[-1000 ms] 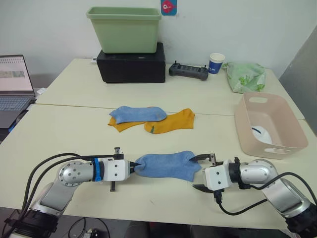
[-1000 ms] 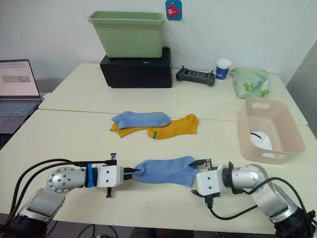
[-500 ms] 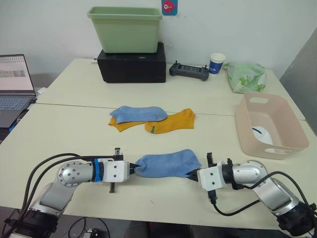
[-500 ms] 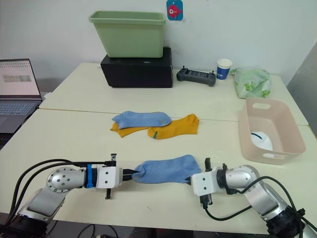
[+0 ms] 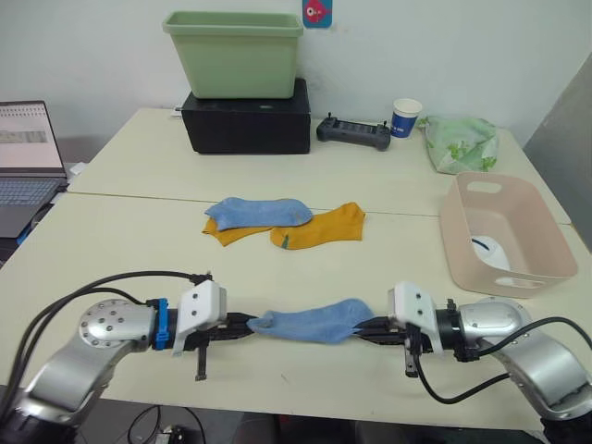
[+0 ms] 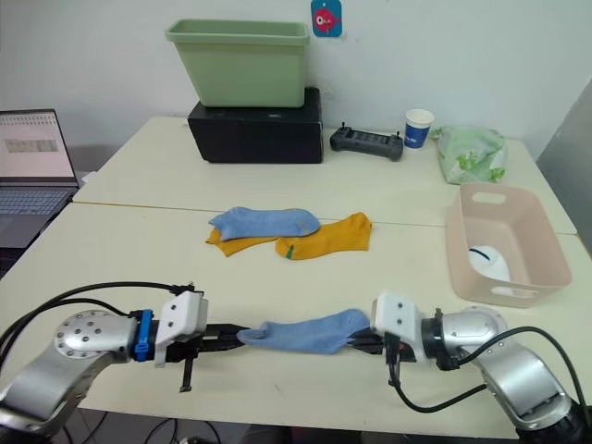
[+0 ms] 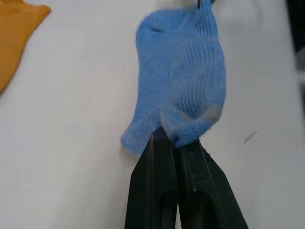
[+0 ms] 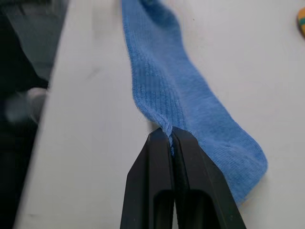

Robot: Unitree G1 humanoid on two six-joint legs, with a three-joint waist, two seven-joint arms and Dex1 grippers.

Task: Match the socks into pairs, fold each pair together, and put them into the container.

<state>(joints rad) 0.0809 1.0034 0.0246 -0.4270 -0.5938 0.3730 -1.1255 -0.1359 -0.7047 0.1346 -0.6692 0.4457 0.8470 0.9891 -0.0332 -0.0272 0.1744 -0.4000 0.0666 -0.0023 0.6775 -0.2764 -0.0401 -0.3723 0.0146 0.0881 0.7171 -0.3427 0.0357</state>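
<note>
My left gripper (image 5: pixel 246 323) and right gripper (image 5: pixel 363 326) each clamped on opposite ends of light blue sock (image 5: pixel 309 322), stretched near table's front edge (image 5: pixel 305 393). Bare tabletop around it. Beyond: second blue sock (image 5: pixel 257 212) over two mustard socks (image 5: pixel 319 226). Pink basin (image 5: pixel 546 248) at right edge, white sock (image 5: pixel 488 250) inside.

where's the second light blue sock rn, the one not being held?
In the left eye view the loose light blue sock lies mid-table, overlapping the left mustard orange sock, beyond the blue sock stretched between the left gripper and right gripper.
</note>
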